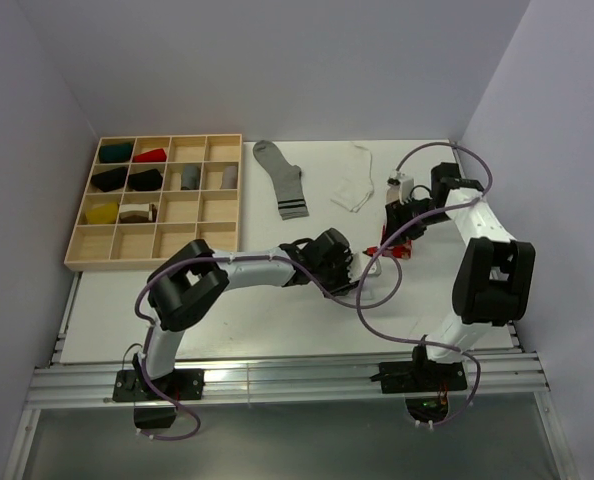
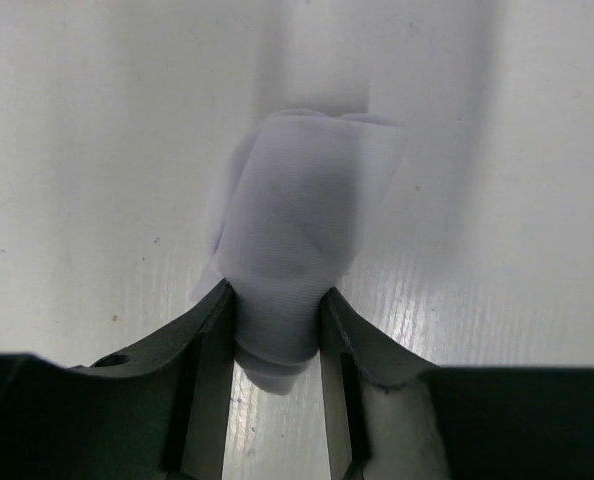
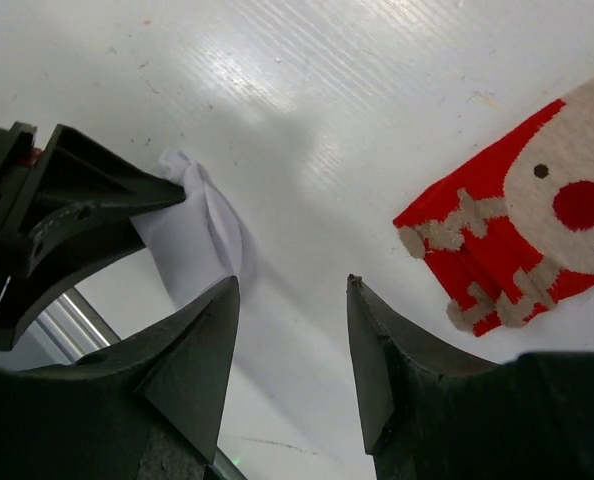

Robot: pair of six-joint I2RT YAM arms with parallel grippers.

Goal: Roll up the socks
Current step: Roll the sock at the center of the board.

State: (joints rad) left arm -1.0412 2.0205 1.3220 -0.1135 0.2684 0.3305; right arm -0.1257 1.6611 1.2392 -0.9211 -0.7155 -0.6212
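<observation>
Left wrist — white sock (image 2: 297, 230) clamped between fingers of left gripper (image 2: 275, 300) — right gripper (image 3: 292, 283) spread apart.

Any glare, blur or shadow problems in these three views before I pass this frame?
Top external: evenly lit, one bright reflection along the table's near edge. Left wrist: the white sock in the left gripper looks soft, edges blurred. Right wrist: streaky glare on the table; the patterned sock is crisp.
</observation>
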